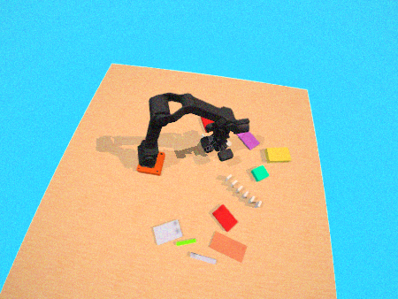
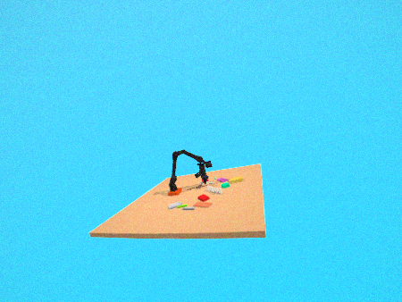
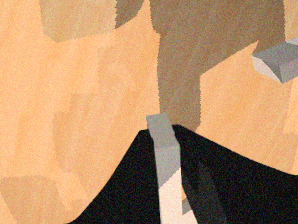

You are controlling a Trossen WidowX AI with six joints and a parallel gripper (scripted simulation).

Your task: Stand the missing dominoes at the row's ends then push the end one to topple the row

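Note:
My gripper (image 1: 216, 148) (image 2: 205, 180) (image 3: 160, 136) is low over the table, behind the standing row, its fingers shut on a white domino (image 3: 168, 162). The domino's grey-shaded end sticks out past the fingertips; whether it touches the table is unclear. Part of another white domino (image 3: 190, 215) (image 1: 228, 143) lies beside the gripper, mostly hidden by the finger in the wrist view. Several white dominoes (image 1: 246, 195) (image 2: 214, 190) stand in a slanting row in front of the gripper, apart from it. A pale block (image 3: 281, 62) is cut off at the wrist view's right edge; which one is unclear.
A green block (image 1: 260, 173) is right of the row, with yellow (image 1: 279, 155) and purple (image 1: 248, 141) blocks behind. A red block (image 1: 207, 123) is behind the arm. Another red block (image 1: 225, 218), an orange slab (image 1: 228, 247) and a grey-white box (image 1: 167, 232) are in front.

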